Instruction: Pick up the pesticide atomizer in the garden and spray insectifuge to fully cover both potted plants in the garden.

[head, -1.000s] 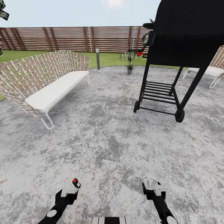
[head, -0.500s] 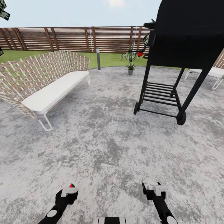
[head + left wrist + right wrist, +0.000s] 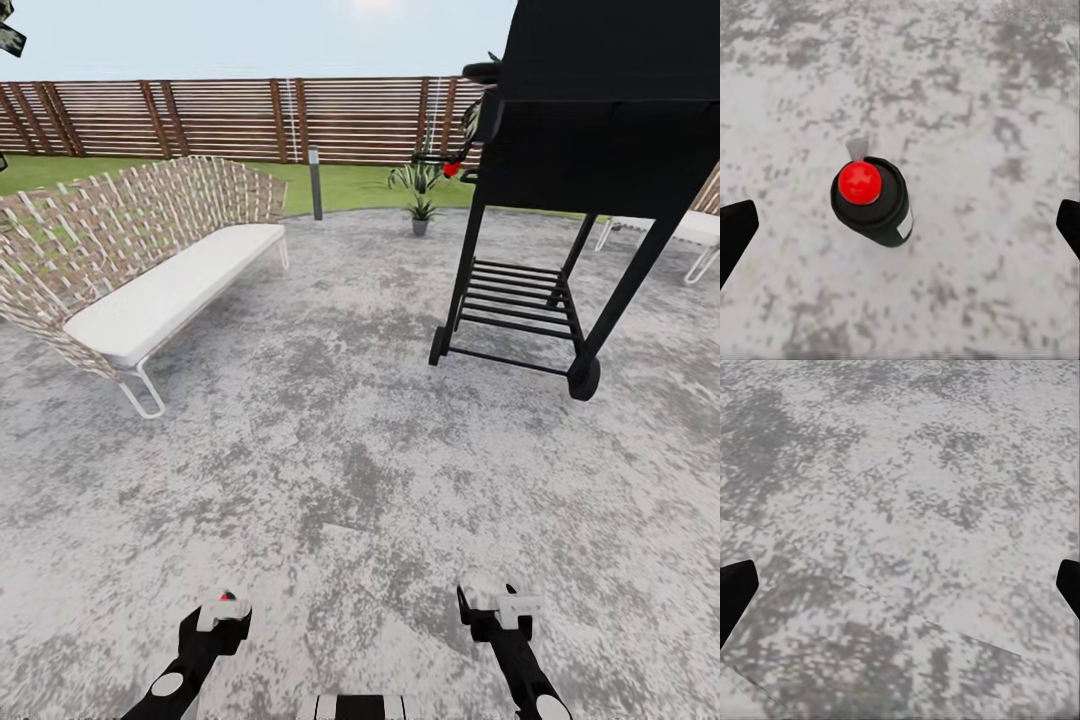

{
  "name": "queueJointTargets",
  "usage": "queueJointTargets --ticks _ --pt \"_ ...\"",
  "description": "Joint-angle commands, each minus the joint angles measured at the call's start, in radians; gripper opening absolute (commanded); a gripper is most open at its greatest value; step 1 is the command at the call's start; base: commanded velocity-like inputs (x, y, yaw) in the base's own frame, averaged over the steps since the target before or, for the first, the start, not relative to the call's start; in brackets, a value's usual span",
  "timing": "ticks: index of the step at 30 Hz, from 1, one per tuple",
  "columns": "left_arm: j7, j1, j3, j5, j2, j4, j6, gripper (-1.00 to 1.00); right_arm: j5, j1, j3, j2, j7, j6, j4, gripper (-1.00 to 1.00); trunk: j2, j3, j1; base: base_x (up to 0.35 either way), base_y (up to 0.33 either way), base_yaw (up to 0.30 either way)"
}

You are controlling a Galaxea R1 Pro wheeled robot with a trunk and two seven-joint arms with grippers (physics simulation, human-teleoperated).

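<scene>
The slim dark bottle with red cap stands upright on the mottled grey stone patio between the wide-open, empty left gripper; centre, descend, then close.

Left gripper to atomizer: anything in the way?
Nothing visible. In the left wrist view the pesticide atomizer stands upright on bare stone patio, between the open left gripper's fingers, untouched. In the head view its red cap shows at that gripper.
</scene>
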Motion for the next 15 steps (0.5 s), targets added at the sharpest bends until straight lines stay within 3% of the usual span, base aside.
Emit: queueJointTargets --ticks 1,11,15 --pt "0.001 0.0 0.0 -0.002 0.0 0.001 -0.003 1.0 0.001 0.0 0.0 0.0 0.0 -0.003 0.001 1.0 -0.001 -0.005 0.0 0.0 0.0 0.0" --pt "0.001 0.0 0.001 -0.002 0.0 0.001 -0.003 1.0 0.001 0.0 0.0 0.0 0.0 -0.003 0.0 1.0 -0.003 -0.058 0.005 0.0 0.0 0.0" --pt "0.001 0.0 0.001 -0.002 0.001 0.001 -0.003 1.0 0.001 0.0 0.0 0.0 0.0 -0.003 0.0 1.0 -0.003 -0.065 0.005 0.0 0.0 0.0"
